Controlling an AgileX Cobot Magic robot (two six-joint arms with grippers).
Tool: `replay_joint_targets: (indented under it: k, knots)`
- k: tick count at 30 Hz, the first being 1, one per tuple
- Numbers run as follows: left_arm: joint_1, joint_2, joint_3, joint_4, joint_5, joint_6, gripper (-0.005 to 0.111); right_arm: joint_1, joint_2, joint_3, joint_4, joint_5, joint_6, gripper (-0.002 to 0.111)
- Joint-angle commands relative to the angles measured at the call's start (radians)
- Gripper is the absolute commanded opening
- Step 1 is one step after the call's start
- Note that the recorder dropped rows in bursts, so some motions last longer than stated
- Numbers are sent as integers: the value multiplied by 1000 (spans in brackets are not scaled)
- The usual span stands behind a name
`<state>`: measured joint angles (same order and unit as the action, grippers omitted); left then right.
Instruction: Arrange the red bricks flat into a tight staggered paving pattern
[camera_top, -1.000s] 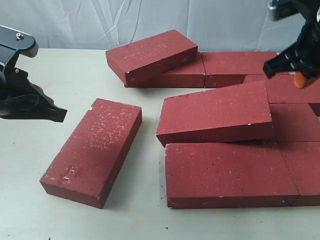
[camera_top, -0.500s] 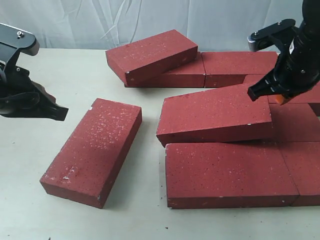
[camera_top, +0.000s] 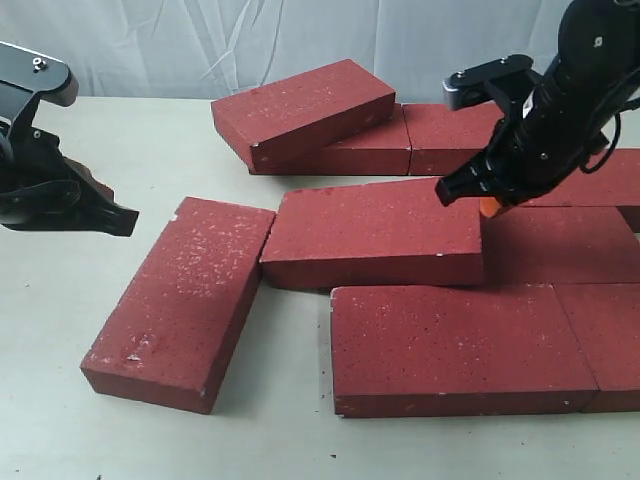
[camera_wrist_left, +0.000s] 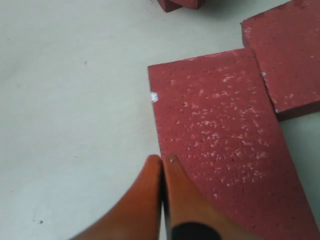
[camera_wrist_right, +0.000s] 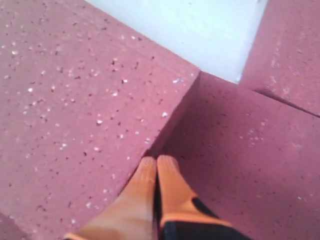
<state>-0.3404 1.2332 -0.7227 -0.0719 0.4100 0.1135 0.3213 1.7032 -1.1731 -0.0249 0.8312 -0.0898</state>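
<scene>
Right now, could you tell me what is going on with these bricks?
The robot is paving with red bricks. The right pincer, shut, is at the right end of the middle brick, whose left corner meets the angled brick. The left pincer, shut, hovers beside that brick. A back brick lies tilted on another.

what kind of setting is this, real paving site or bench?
Most likely an indoor lab bench, not a site: the red bricks lie loose on a plain pale tabletop, and a wrinkled white sheet hangs behind as a backdrop.
</scene>
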Motion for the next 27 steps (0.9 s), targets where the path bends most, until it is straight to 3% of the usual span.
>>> replay_joint_targets:
  k: [1,5,8,12,21,27]
  knots:
    - [-1,-6,6,-12,-13,0,0,49,-1,2,46,-59,-11,-1]
    - [-1,-6,6,-14,-13,0,0,102,18,2,92,-110,-13,-1]
    - [-1,-6,6,-14,-9,0,0,116,23,2,10,-139,7,-1]
    - [-1,-6,6,-14,-9,0,0,73,-8,-11,-121,-130,166,-1]
    - [-1,-6,6,-61,-15,0,0,-28,-50,-9,-214,-42,110,-1]
    - [-1,-6,6,-63,-27,0,0,-19,57,-9,-178,-34,78,-1]
